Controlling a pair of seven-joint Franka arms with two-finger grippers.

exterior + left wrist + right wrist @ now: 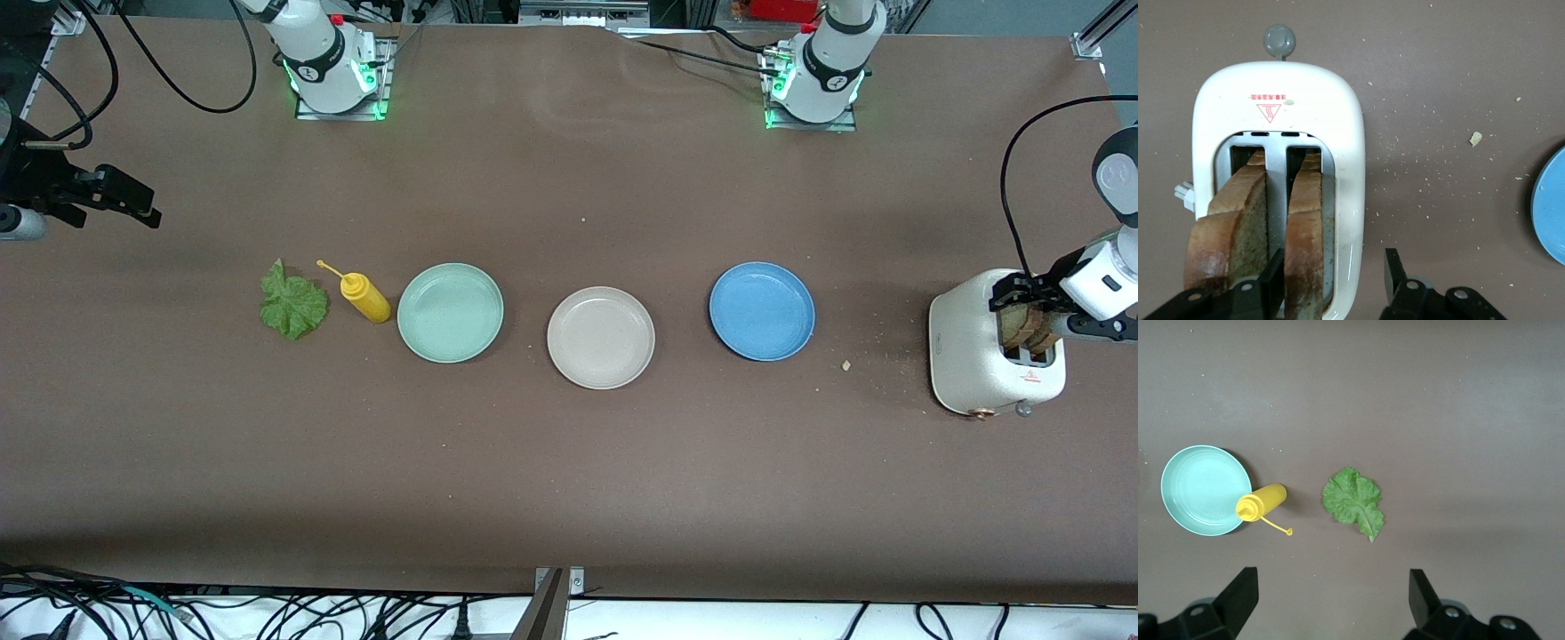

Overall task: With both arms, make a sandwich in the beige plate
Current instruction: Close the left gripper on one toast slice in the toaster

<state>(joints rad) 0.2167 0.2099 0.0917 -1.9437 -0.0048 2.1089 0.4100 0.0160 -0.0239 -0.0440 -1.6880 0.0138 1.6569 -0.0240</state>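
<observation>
Straddling one of two bread slices (1305,233) in toaster (1281,93): left gripper (1331,280), jaws parted; right gripper (1331,600) released.

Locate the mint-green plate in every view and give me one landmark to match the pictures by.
Front view: the mint-green plate sits between the yellow squeeze bottle and the beige plate.
Left wrist view: not in it; only the toaster, its bread and the blue plate's edge show.
Right wrist view: the plate touches the bottle in the picture.
Shared landmark: the lettuce leaf beside the bottle.
</observation>
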